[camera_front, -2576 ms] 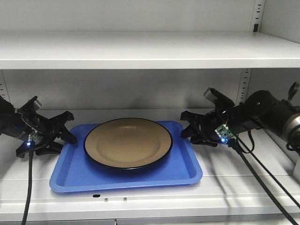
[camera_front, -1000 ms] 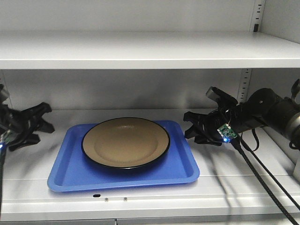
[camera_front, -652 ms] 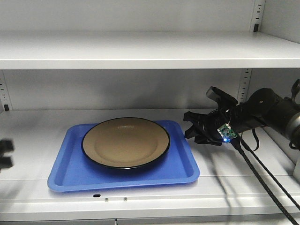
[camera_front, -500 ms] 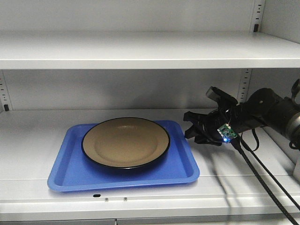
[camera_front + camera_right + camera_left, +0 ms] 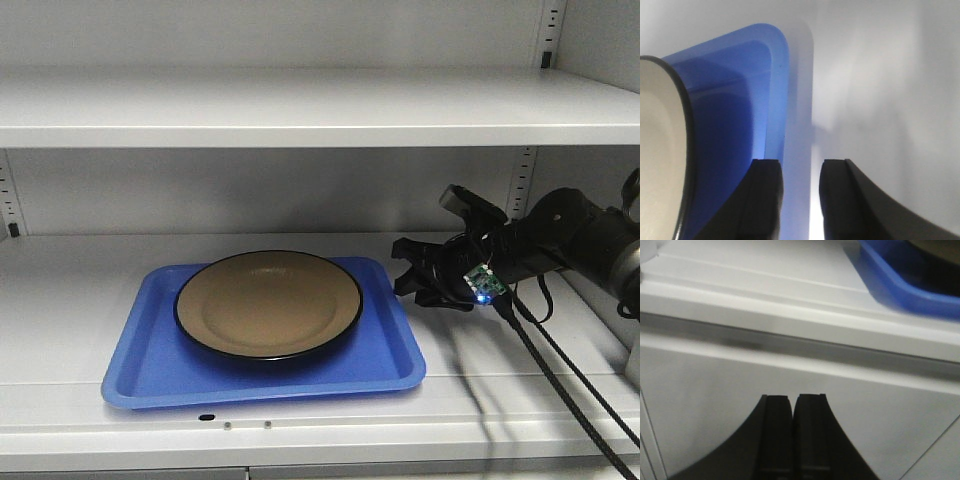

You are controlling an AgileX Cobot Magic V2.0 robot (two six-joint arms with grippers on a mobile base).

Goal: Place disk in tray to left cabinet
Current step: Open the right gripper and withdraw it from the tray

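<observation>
The disk (image 5: 268,303), tan with a black rim, lies flat in the blue tray (image 5: 130,372), which rests on the lower shelf (image 5: 500,390) of the left cabinet. My right gripper (image 5: 404,268) hovers open just off the tray's right edge, holding nothing. In the right wrist view the open right gripper (image 5: 799,167) points along the tray (image 5: 740,75) rim, with the disk (image 5: 660,140) at the left. My left gripper (image 5: 792,398) is shut and empty, below the shelf's front lip (image 5: 790,310). A corner of the tray (image 5: 910,287) shows at the top right. It is absent from the front view.
An upper shelf (image 5: 300,105) hangs over the tray. Slotted rails (image 5: 520,180) run up the back corners. The right arm's cables (image 5: 560,390) trail across the shelf's right part. A grey-white panel (image 5: 715,405) fills the left wrist view below the shelf lip.
My left arm has drawn back from the tray's left edge and left the front view. The tray slid slightly left early on. The right gripper has stayed in place.
</observation>
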